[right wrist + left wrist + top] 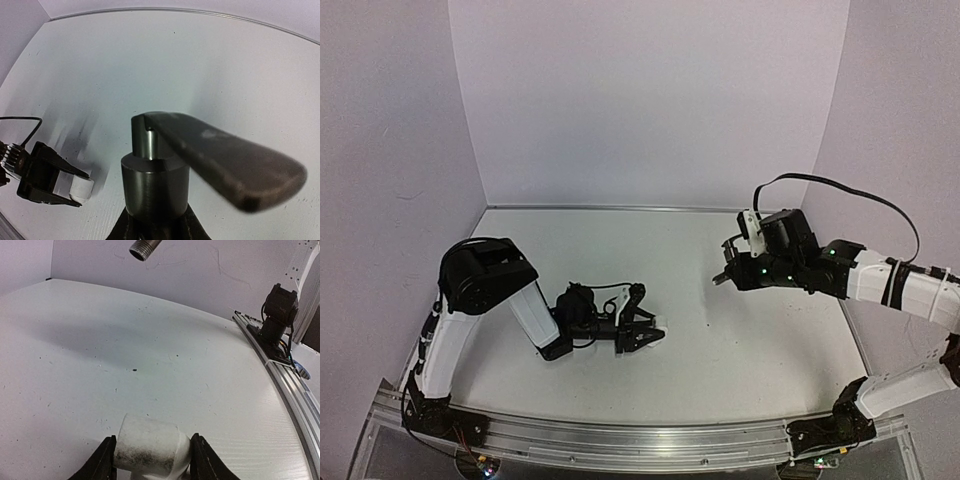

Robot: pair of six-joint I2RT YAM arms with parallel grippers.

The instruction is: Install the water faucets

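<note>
- White fitting [149,444]: short plastic cyl. lying on its side, down at table level, left of centre. Dark smudges on its lower part. Can't tell if it actually rests on the top.
- Left gripper [645,335]: jaws part-closed, one black finger [102,462] on each side of the fitting, pressed against it, so it has the fitting clamped. Arm reaches low across the table twd the middle.
- Dark faucet piece [155,182]: round metal body w/ a narrower stem on top and a flat lever handle running off to the right in the right wrist view. Its threaded end [144,249] shows at the top of the left wrist view. It is up in the air, right of centre, well apart from the fitting.
- Right gripper [723,272]: jaws nearly closed, gripping the lower body of the faucet piece. It is raised above the table, tip pointing twd the left arm.
- Table [750,340]: white, matte, flat, w/ small dark specks and faint scratches. A soft grey shadow band crosses it in the left wrist view.
- Walls [650,100]: plain pale lilac at back and both sides. Faint scribble marks show on one in the left wrist view.
- Rail [640,440]: aluminium, along the near edge, w/ both arm bases on it. Right arm base [277,315] is black w/ wires.
- Black cable [840,190] loops over the right arm's wrist.
</note>
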